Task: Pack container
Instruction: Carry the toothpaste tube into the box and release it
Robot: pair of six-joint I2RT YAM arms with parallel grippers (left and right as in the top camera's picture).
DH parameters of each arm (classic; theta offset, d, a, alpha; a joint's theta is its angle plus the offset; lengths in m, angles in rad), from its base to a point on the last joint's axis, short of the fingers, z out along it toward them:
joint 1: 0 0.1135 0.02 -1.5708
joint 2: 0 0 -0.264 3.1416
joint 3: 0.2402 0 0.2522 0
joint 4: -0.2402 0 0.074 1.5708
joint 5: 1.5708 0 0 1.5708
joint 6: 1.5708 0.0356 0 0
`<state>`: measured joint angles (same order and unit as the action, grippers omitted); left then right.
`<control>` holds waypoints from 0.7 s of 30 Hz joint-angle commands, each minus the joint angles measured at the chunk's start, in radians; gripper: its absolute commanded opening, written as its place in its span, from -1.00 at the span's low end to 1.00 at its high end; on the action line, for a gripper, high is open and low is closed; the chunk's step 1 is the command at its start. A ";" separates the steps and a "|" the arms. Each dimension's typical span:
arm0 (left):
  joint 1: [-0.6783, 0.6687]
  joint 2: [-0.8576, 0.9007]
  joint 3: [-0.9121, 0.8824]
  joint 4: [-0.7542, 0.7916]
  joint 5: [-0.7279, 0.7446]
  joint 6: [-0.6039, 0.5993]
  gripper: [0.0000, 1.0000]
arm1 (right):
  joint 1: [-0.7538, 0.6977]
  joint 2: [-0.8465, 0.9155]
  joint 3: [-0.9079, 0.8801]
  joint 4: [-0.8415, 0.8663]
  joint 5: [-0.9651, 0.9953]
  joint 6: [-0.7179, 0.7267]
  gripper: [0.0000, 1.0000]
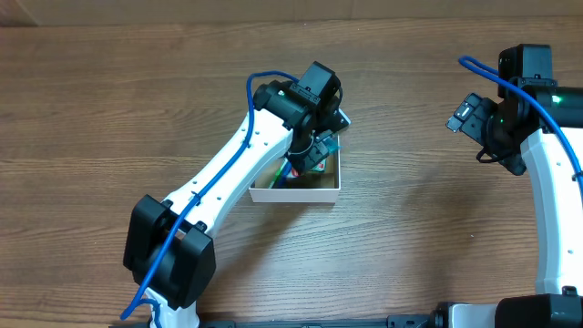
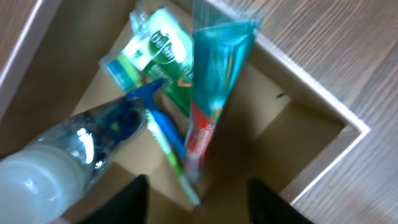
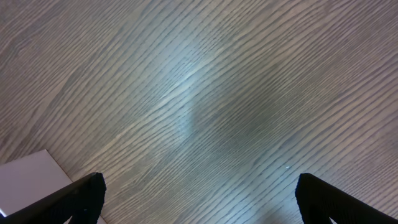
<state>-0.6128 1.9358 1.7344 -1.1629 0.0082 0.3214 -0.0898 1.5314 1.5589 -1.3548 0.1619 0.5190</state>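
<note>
The container (image 1: 293, 193) is a small white-walled box with a brown inside, at the table's middle. In the left wrist view its rim (image 2: 348, 134) runs along the right. Inside lie a green packet (image 2: 165, 56), a teal and red tube (image 2: 214, 81), a blue razor, a green toothbrush (image 2: 165, 134) and a clear bottle (image 2: 68, 152). My left gripper (image 1: 314, 146) hovers over the box, open, with its fingers (image 2: 199, 205) either side of the toothbrush's end and holding nothing. My right gripper (image 1: 469, 118) is open and empty over bare table at the far right (image 3: 199, 202).
The wooden table (image 1: 109, 109) surrounds the box on all sides. A flat white corner (image 3: 31, 177) shows at the lower left of the right wrist view. The left arm (image 1: 228, 173) reaches across the box's left side.
</note>
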 commanded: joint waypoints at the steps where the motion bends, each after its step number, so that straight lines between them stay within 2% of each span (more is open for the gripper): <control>1: 0.006 -0.020 0.002 -0.023 -0.074 0.012 1.00 | 0.000 -0.001 -0.002 -0.005 0.013 -0.003 1.00; 6: 0.006 -0.079 0.045 -0.047 -0.120 -0.061 1.00 | 0.000 -0.001 -0.002 -0.005 0.013 -0.003 1.00; 9: 0.016 -0.179 0.069 -0.032 -0.129 -0.080 1.00 | 0.000 -0.001 -0.002 0.000 0.013 -0.009 1.00; 12: 0.057 -0.289 0.069 0.020 -0.170 -0.148 1.00 | 0.006 -0.001 -0.002 0.034 0.000 -0.074 1.00; 16: 0.171 -0.384 0.069 0.086 -0.173 -0.292 1.00 | 0.042 -0.002 0.003 0.120 -0.035 -0.159 1.00; 18: 0.256 -0.409 0.069 0.095 -0.172 -0.431 1.00 | 0.077 -0.005 0.010 0.190 -0.035 -0.199 0.99; 21: 0.340 -0.410 0.069 0.087 -0.172 -0.558 1.00 | 0.123 -0.006 0.013 0.299 -0.033 -0.264 1.00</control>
<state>-0.3630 1.5105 1.8019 -1.0683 -0.1471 0.0021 -0.0170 1.5314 1.5581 -1.1332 0.1364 0.3626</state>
